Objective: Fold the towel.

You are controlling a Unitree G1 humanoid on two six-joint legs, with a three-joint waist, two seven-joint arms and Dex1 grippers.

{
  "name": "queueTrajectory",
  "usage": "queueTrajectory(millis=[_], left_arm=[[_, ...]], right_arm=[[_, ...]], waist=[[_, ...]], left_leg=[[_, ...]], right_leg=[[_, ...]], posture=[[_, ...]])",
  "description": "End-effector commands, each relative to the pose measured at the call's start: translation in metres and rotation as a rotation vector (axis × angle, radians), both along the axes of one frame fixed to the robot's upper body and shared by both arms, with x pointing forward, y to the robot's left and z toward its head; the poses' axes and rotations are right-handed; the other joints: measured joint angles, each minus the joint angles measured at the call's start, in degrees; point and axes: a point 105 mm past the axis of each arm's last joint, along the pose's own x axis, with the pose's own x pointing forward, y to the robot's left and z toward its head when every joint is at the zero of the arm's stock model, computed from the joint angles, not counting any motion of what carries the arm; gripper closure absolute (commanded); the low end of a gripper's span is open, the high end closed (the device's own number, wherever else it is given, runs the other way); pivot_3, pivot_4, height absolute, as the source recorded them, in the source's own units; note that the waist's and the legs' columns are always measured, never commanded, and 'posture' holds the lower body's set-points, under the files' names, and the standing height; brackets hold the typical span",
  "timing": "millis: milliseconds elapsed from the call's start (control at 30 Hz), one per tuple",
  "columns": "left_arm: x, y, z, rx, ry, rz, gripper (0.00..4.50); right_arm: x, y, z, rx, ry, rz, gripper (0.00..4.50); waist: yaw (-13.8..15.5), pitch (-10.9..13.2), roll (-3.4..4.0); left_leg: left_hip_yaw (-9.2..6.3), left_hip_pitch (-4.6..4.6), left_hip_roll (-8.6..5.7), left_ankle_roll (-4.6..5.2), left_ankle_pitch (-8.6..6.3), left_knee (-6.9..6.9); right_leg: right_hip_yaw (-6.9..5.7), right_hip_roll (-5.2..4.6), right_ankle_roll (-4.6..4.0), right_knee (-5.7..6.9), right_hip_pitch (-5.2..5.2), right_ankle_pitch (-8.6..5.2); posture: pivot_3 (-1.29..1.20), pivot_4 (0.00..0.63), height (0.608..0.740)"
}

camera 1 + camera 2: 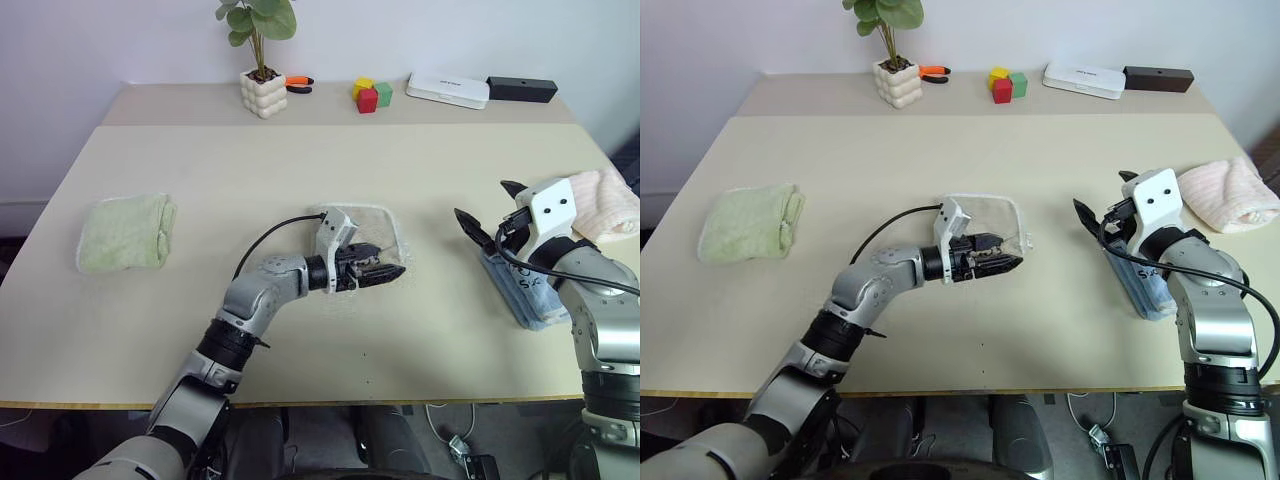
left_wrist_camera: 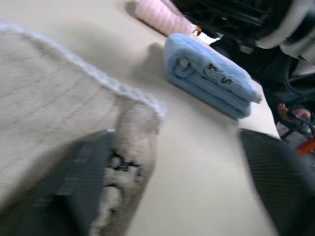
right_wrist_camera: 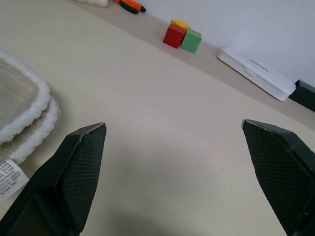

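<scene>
The towel [image 1: 385, 225] is a beige terry cloth with white corded edging, lying folded at the middle of the table [image 1: 300, 160]. My left gripper [image 1: 390, 270] lies level across the towel's near edge and points right. In the left wrist view its fingers [image 2: 74, 191] stand wide apart, one resting over the towel [image 2: 59, 108] and the other off its edge, so it is open. My right gripper [image 1: 488, 203] hovers open to the right of the towel with nothing between its fingers; a corner of the towel [image 3: 15, 103] shows beside it.
A folded blue towel [image 1: 520, 290] lies under my right arm, with a pink towel [image 1: 605, 205] behind it. A light green towel [image 1: 125, 232] sits at the left. Along the back stand a potted plant [image 1: 263, 92], coloured blocks [image 1: 372, 95], a white box [image 1: 447, 90] and a black box [image 1: 521, 89].
</scene>
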Motion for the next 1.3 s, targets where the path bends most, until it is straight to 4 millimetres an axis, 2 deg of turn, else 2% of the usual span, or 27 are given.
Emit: queueTrajectory(millis=[33, 100, 167, 267, 300, 367, 467, 500, 600, 700, 800, 900, 1033, 1100, 1133, 1300], left_arm=[[-0.009, 0.004, 0.027, -0.049, -0.075, -0.033, 0.03], [-0.017, 0.009, 0.048, -0.090, -0.087, -0.073, 0.03], [-0.015, 0.016, 0.068, -0.124, -0.126, -0.042, 0.03], [0.012, 0.035, 0.092, -0.202, -0.164, 0.144, 0.03], [0.024, 0.042, 0.095, -0.223, -0.154, 0.221, 0.26], [0.038, 0.053, 0.097, -0.241, -0.156, 0.326, 0.89], [0.048, 0.058, 0.094, -0.261, -0.147, 0.409, 2.29], [0.050, 0.057, 0.093, -0.262, -0.146, 0.424, 2.89], [0.054, 0.053, 0.087, -0.249, -0.153, 0.455, 4.44], [0.060, 0.049, 0.080, -0.245, -0.136, 0.511, 4.48], [0.068, 0.048, 0.068, -0.193, -0.133, 0.595, 4.48], [0.070, 0.044, 0.060, -0.180, -0.105, 0.606, 4.48], [0.072, 0.039, 0.039, -0.102, -0.088, 0.626, 4.48], [0.073, 0.040, 0.029, -0.084, -0.057, 0.641, 4.48], [0.073, 0.041, 0.026, -0.068, -0.064, 0.647, 4.48], [0.070, 0.041, 0.015, -0.040, -0.043, 0.650, 4.48]], right_arm=[[0.003, 0.001, 0.018, -0.006, -0.062, -0.002, 0.00], [0.007, 0.000, 0.021, 0.017, -0.071, -0.014, 0.00], [0.010, -0.001, 0.025, 0.046, -0.089, -0.039, 0.00], [0.014, 0.006, 0.034, 0.139, -0.135, -0.069, 0.00], [0.016, 0.010, 0.036, 0.185, -0.148, -0.080, 0.25], [0.018, 0.016, 0.037, 0.279, -0.154, -0.105, 0.89], [0.021, 0.044, 0.034, 0.395, -0.146, -0.083, 2.30], [0.020, 0.052, 0.032, 0.410, -0.140, -0.073, 2.97], [0.019, 0.071, 0.025, 0.438, -0.116, -0.052, 4.47], [0.021, 0.088, 0.010, 0.449, -0.086, -0.068, 4.49], [0.025, 0.094, -0.003, 0.431, -0.067, -0.133, 4.49], [0.027, 0.101, -0.013, 0.433, -0.045, -0.160, 4.49], [0.031, 0.113, -0.039, 0.417, 0.014, -0.171, 4.49], [0.033, 0.116, -0.045, 0.399, 0.019, -0.167, 4.49], [0.033, 0.120, -0.046, 0.379, 0.013, -0.148, 4.49], [0.028, 0.136, -0.017, 0.369, -0.129, -0.084, 4.49]], waist=[[-0.04, 0.00, 0.00], [-0.02, 0.01, 0.00], [0.03, 0.01, 0.00], [0.09, 0.01, 0.00], [0.11, 0.01, 0.00], [-0.01, 0.01, 0.01], [-0.03, 0.01, 0.01], [0.04, 0.01, 0.01], [0.29, 0.01, 0.01], [0.23, 0.01, 0.01], [0.19, 0.01, 0.01], [0.15, 0.01, 0.01], [-0.03, 0.00, 0.01], [-0.05, 0.00, 0.01], [-0.04, 0.00, 0.01], [-0.07, 0.01, 0.01]], left_leg=[[0.00, 0.00, 0.00, 0.00, 0.00, 0.00], [-0.01, 0.01, 0.01, 0.00, 0.00, 0.00], [-0.01, 0.00, 0.01, 0.00, 0.00, 0.01], [-0.01, 0.01, 0.01, 0.00, 0.00, 0.03], [-0.01, 0.01, 0.00, 0.00, 0.00, 0.04], [-0.01, 0.02, 0.00, 0.00, 0.00, 0.02], [-0.03, 0.03, 0.01, -0.01, 0.00, -0.01], [-0.03, 0.01, 0.00, -0.01, 0.01, -0.02], [-0.03, -0.02, 0.00, -0.01, 0.01, 0.00], [-0.03, -0.02, -0.01, -0.02, 0.01, 0.02], [-0.04, -0.01, -0.01, -0.01, 0.01, 0.01], [-0.03, -0.02, -0.01, -0.02, 0.01, 0.01], [-0.03, 0.00, 0.00, -0.01, 0.01, -0.01], [-0.03, 0.00, 0.00, -0.01, 0.01, -0.01], [-0.03, -0.01, 0.00, -0.01, 0.01, -0.01], [-0.04, -0.01, 0.00, -0.01, 0.01, -0.02]], right_leg=[[0.00, 0.00, 0.00, 0.00, 0.00, 0.00], [0.00, 0.00, 0.00, 0.03, 0.00, 0.00], [0.00, -0.01, 0.00, 0.05, -0.01, 0.00], [-0.01, -0.01, 0.00, 0.06, 0.00, 0.00], [-0.01, -0.01, 0.01, 0.06, 0.00, 0.00], [-0.01, -0.01, 0.01, 0.06, 0.01, 0.00], [-0.01, 0.00, 0.01, 0.16, -0.05, 0.00], [-0.01, 0.00, 0.01, 0.19, -0.08, 0.00], [-0.02, -0.02, 0.01, 0.19, -0.08, 0.00], [-0.03, -0.03, 0.01, 0.18, -0.07, 0.00], [-0.03, -0.02, 0.01, 0.19, -0.08, 0.00], [-0.03, -0.02, 0.01, 0.20, -0.10, 0.00], [-0.03, 0.00, 0.01, 0.21, -0.11, 0.00], [-0.03, 0.00, 0.01, 0.21, -0.11, 0.00], [-0.02, 0.00, 0.01, 0.21, -0.11, 0.00], [-0.03, 0.00, 0.01, 0.22, -0.13, 0.00]], posture=[[0.00, 0.150, 0.740], [0.00, 0.150, 0.740], [0.00, 0.150, 0.740], [0.00, 0.150, 0.740], [0.00, 0.150, 0.740], [0.00, 0.150, 0.740], [0.00, 0.150, 0.740], [0.00, 0.150, 0.740], [0.00, 0.150, 0.740], [0.00, 0.150, 0.740], [0.00, 0.150, 0.740], [0.00, 0.150, 0.740], [0.00, 0.150, 0.740], [0.00, 0.150, 0.740], [0.00, 0.150, 0.740], [0.00, 0.150, 0.740]])
